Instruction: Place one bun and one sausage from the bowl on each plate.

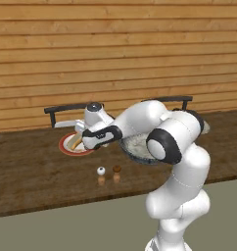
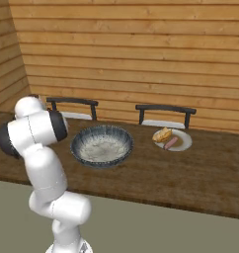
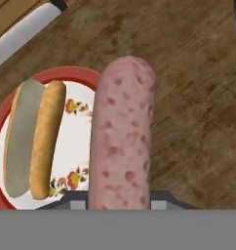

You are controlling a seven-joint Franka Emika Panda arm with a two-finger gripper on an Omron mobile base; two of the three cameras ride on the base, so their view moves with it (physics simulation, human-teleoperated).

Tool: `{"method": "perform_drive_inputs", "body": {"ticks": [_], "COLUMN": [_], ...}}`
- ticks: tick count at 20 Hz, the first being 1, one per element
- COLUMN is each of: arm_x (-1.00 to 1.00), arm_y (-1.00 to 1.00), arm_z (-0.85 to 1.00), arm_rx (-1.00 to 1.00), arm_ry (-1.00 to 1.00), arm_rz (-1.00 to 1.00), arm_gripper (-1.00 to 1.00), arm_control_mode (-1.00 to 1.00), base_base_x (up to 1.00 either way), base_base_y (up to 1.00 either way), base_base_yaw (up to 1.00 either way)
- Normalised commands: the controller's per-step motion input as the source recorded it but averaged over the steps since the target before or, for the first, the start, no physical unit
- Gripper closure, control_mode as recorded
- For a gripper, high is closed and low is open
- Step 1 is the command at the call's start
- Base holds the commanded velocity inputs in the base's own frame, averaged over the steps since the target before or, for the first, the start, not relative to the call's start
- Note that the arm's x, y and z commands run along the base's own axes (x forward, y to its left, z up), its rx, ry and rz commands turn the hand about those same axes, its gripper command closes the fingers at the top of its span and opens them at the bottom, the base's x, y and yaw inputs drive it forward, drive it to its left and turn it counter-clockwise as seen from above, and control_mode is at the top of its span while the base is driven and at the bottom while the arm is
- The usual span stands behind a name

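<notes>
Here the sausage point(image 3: 121, 134) is a thick pink cylinder mottled with darker red specks, its rounded end pointing away from the hand; the gripper point(image 3: 119, 204) is clamped on its near end and holds it above the right rim of the red-rimmed plate point(image 3: 80, 74). That plate has a white centre with small red and yellow flower sprigs, and a split bun point(image 3: 29, 139) lies on its left half, golden crust on one side, pale grey cut face on the other. No writing or brand shows on anything.

In the left base view the hand hangs over this plate point(image 1: 66, 147) at the left of the dark wooden table point(image 1: 37, 171), with the deep bowl point(image 1: 135, 147) just to its right, partly behind the arm. Nearer the front edge stand two small shakers, one white-topped point(image 1: 101, 171) and one brown-topped point(image 1: 117, 169).

In the right base view the bowl point(image 2: 102, 145), dark blue-grey outside and pale speckled inside, sits left of the pale plate point(image 2: 184, 143), which carries a bun point(image 2: 162, 134) and a sausage point(image 2: 171, 143). Two dark chairs point(image 2: 166, 109) stand at the far side against the plank wall point(image 2: 141, 49).
</notes>
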Motion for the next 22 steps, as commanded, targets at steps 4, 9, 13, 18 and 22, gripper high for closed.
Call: {"method": "perform_drive_inputs", "body": {"ticks": [4,9,13,18,22], "arm_x": [0.40,0.27,0.37,0.10,-0.58], "arm_y": [0.22,0.28,0.00,-0.06,-0.79], "arm_z": [-0.22,-0.13,-0.03,0.08,0.85], "arm_rx": [0.07,0.01,0.00,0.04,0.13], "arm_ry": [0.06,0.03,0.00,0.02,0.00], "arm_rz": [-0.12,-0.13,-0.14,-0.08,0.00], "arm_gripper": [1.00,-1.00,-1.00,-1.00,-1.00], "arm_control_mode": [-1.00,-1.00,-1.00,-1.00,-1.00], "base_base_x": [0.00,0.00,0.00,0.00,0.00], "base_base_y": [0.00,0.00,0.00,0.00,0.00], "base_base_yaw": [0.00,0.00,0.00,0.00,0.00]}}
